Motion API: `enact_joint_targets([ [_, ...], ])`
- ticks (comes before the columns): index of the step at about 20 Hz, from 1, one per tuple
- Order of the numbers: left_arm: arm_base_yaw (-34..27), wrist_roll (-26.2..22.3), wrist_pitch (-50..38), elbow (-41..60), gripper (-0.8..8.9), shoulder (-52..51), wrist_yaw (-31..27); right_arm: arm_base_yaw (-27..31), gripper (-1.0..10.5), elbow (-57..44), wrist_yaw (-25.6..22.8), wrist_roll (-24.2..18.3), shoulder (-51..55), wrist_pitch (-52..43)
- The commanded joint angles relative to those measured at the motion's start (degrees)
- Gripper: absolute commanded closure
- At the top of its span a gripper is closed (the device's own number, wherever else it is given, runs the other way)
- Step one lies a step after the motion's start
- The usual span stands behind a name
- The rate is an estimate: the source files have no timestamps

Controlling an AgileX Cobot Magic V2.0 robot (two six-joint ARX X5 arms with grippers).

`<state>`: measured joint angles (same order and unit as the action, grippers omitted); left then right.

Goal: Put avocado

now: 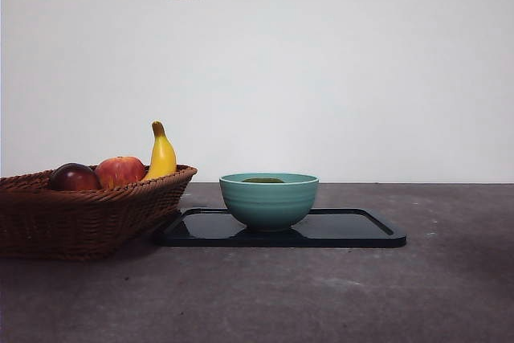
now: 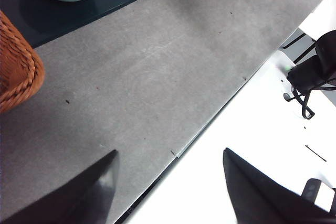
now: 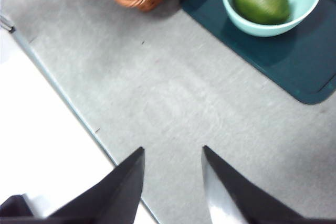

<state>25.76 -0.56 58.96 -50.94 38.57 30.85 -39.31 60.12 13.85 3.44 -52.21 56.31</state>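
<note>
Resting inside the pale teal ceramic bowl (image 3: pixel 271 1) on the dark flat tray (image 3: pixel 294 66), at the upper right of the right wrist frame, the dark olive-green rounded avocado (image 3: pixel 261 0) looks already placed, so the step in hand is best finished by keeping both arms high and clear of bowl and woven brown wicker basket (image 1: pixel 88 214). The left pincer (image 2: pixel 170 182) and right pincer (image 3: pixel 173 182) both stand released and empty over the grey counter (image 1: pixel 321 295). In the front view only a sliver of the fruit peeks above the rim, and the basket is cut off at the left edge.
</note>
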Motion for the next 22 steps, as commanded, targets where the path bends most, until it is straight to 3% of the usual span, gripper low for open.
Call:
enact_joint_targets([
  [1, 0.24, -0.5, -0.33, -0.31, 5.03, 0.28, 0.28, -0.44, 7.7, 0.61, 0.11, 0.85, 0.48, -1.07],
  [6, 0.24, -0.5, -0.24, -0.31, 5.23, 0.28, 0.28, -0.44, 7.8, 0.63, 0.11, 0.83, 0.7, -1.01],
  [8, 0.24, -0.5, -0.26, -0.31, 7.22, 0.28, 0.28, -0.44, 9.4, 0.63, 0.11, 0.81, 0.7, -0.94],
  [9, 0.24, -0.5, -0.26, -0.31, 8.1, 0.28, 0.28, -0.44, 9.4, 0.63, 0.11, 0.81, 0.7, -0.92],
  [22, 0.24, -0.48, -0.24, -0.31, 8.04, 0.28, 0.28, -0.42, 9.4, 0.63, 0.02, 0.81, 0.7, -0.98],
])
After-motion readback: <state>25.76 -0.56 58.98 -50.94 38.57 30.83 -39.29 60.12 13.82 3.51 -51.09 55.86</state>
